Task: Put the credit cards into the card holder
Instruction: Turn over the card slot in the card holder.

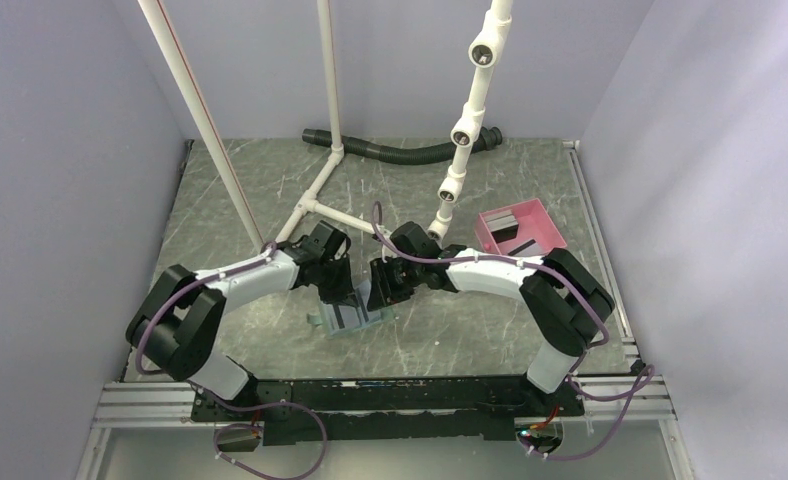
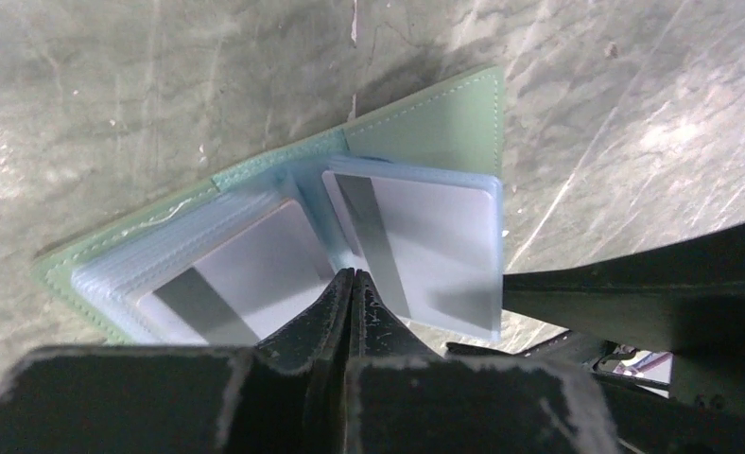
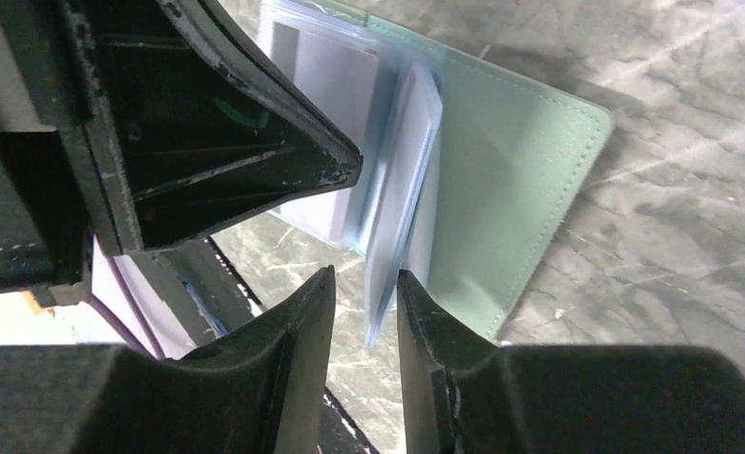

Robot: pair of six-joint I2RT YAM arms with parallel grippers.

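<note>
The left claw (image 2: 353, 281) is closed, its tips pressed together and resting on the middle fold of the holder (image 2: 435, 118). The holder lies open on the counter (image 2: 113, 85). It is sage green outside, with clear pale-blue sleeves inside. A grey card (image 2: 425, 227) with a dark stripe sits in the sleeve on each side of the tips.

The right claw (image 3: 364, 284) is just beside the left one, over the holder's edge. Its jaws stand partly apart, and the edge of one lifted sleeve (image 3: 414, 132) stands in the gap, not clamped.

Farther out, to the right and toward the back of the counter, a pink tray (image 1: 538, 213) holds dark cards (image 1: 505, 228), well apart from the holder.
</note>
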